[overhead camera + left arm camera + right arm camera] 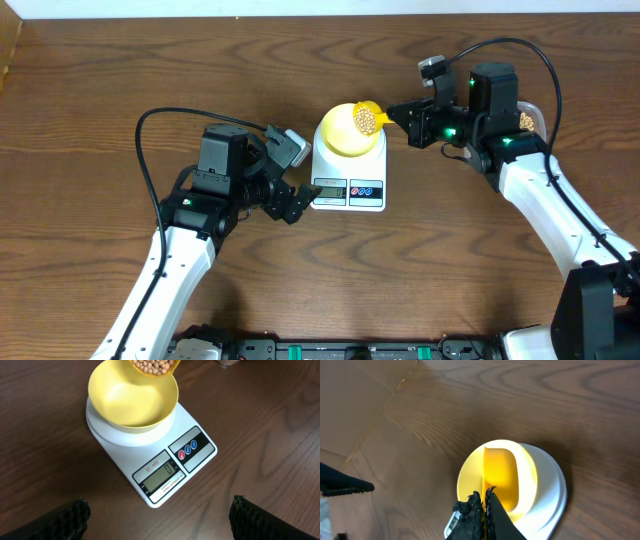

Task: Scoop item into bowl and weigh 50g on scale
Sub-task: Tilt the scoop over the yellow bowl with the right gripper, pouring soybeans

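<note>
The white scale (348, 188) sits mid-table with the pale yellow-green bowl (343, 135) on its platform. From the left wrist the bowl (131, 397) looks empty and the scale (167, 462) has its display lit. My right gripper (398, 115) is shut on the handle of a bright yellow scoop (367, 118), held over the bowl's right rim and filled with tan beans (155, 365). In the right wrist view the gripper (484, 497) pinches the scoop (501, 475) above the bowl (469, 467). The left gripper (296, 180) stands open beside the scale's left edge, nothing between its fingertips (70, 515).
A clear tub of beans (526, 120) stands at the far right, partly behind the right arm, and its corner (227, 362) shows from the left wrist. Black cables loop from both arms. Bare wood lies in front of the scale.
</note>
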Controlling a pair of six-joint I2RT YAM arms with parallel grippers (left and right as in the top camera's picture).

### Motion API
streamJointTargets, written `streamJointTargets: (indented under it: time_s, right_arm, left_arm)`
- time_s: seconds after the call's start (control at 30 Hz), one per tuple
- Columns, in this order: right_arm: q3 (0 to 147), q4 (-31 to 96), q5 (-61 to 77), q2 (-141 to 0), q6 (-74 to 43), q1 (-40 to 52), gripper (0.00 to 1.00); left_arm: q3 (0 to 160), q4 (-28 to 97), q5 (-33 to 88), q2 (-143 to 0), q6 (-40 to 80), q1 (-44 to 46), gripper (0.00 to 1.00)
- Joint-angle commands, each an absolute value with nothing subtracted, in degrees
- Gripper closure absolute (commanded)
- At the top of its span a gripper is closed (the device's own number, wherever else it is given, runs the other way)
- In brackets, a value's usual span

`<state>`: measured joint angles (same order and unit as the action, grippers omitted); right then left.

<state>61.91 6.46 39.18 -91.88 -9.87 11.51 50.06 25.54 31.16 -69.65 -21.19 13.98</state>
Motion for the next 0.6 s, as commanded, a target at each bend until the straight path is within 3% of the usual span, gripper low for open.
streamJointTargets:
  time_s: [0.0, 0.57]
  right_arm:
    - [62.9, 6.1, 38.9, -92.2, -4.3, 12.3, 0.99]
    - [62.9, 5.9, 38.9, -92.2, 5.0, 13.8, 0.99]
  left_arm:
    - [50.0, 25.6, 30.8, -69.1, -21.3, 13.8, 0.09]
    - [50.0, 25.6, 30.8, -69.1, -21.3, 13.8, 0.09]
